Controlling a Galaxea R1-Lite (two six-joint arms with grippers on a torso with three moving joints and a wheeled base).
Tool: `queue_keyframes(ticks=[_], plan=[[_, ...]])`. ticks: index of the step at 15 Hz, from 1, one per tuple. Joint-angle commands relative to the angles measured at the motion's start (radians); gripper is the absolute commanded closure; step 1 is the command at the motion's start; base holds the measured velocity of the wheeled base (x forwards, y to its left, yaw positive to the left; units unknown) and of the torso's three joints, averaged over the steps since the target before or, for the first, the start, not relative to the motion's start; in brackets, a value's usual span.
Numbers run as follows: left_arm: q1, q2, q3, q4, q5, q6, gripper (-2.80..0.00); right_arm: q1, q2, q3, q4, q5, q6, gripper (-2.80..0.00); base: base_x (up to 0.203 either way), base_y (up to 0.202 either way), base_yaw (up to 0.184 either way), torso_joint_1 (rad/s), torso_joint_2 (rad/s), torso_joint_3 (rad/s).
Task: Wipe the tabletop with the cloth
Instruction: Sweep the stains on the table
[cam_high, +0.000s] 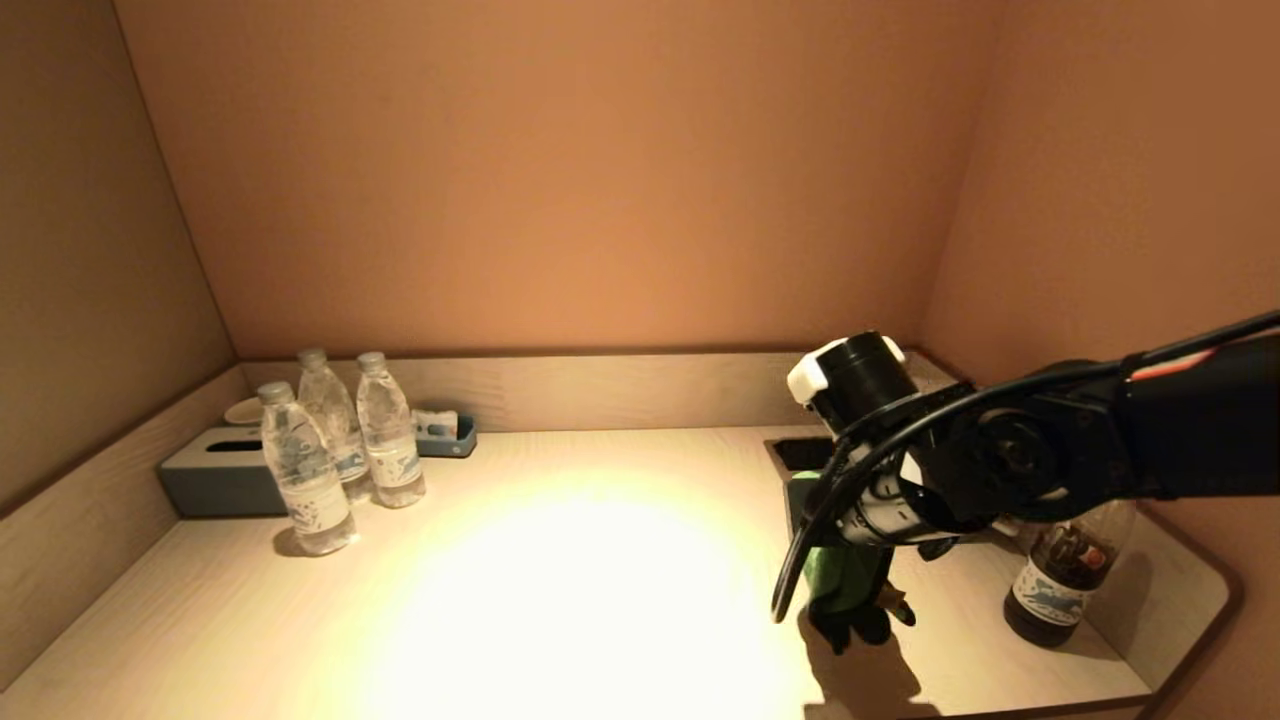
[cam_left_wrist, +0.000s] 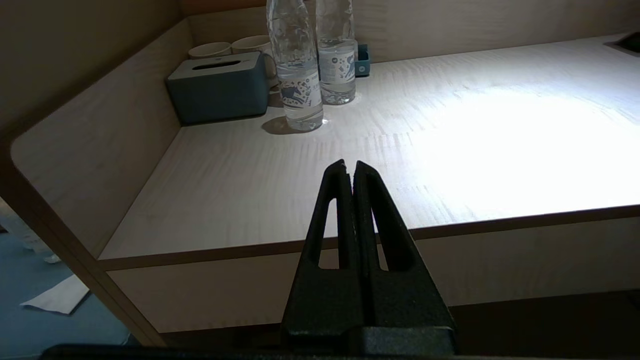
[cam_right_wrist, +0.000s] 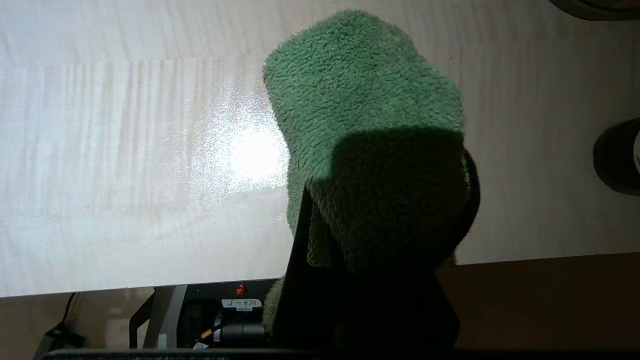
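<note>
A fluffy green cloth hangs from my right gripper, which is shut on it. In the head view the cloth and right gripper sit low over the pale wooden tabletop at its front right; the arm hides most of the cloth. Whether the cloth touches the wood I cannot tell. My left gripper is shut and empty, parked in front of the table's front edge, out of the head view.
Three clear water bottles stand at the back left by a grey tissue box and a small tray. A dark bottle stands at the right, close to the right arm. A dark recess lies behind the gripper. Walls enclose three sides.
</note>
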Motion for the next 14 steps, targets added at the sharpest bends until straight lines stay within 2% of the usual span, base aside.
queue_keyframes(ticks=[1, 4, 8, 11, 14], plan=[[0.001, 0.001, -0.001, 0.0, -0.001, 0.001, 0.0, 0.001, 0.092, -0.015, -0.079, -0.003, -0.001, 0.0, 0.0, 0.0, 0.0, 0.0, 0.0, 0.0], [0.0, 0.001, 0.0, 0.0, -0.001, 0.002, 0.0, 0.002, 0.143, -0.051, -0.115, -0.004, -0.005, 0.0, 0.0, 0.0, 0.0, 0.0, 0.0, 0.0], [0.001, 0.001, 0.001, 0.0, -0.001, 0.002, 0.0, 0.002, 0.423, -0.189, -0.118, -0.008, 0.011, 0.0, 0.0, 0.0, 0.0, 0.0, 0.0, 0.0], [-0.001, 0.001, -0.001, 0.0, -0.001, 0.001, 0.0, 0.014, 0.557, -0.309, -0.114, -0.009, 0.042, 0.0, 0.0, 0.0, 0.0, 0.0, 0.0, 0.0], [0.001, 0.001, 0.0, 0.0, -0.001, 0.002, 0.0, 0.051, 0.597, -0.354, -0.112, -0.008, 0.051, 0.0, 0.0, 0.0, 0.0, 0.0, 0.0, 0.0]])
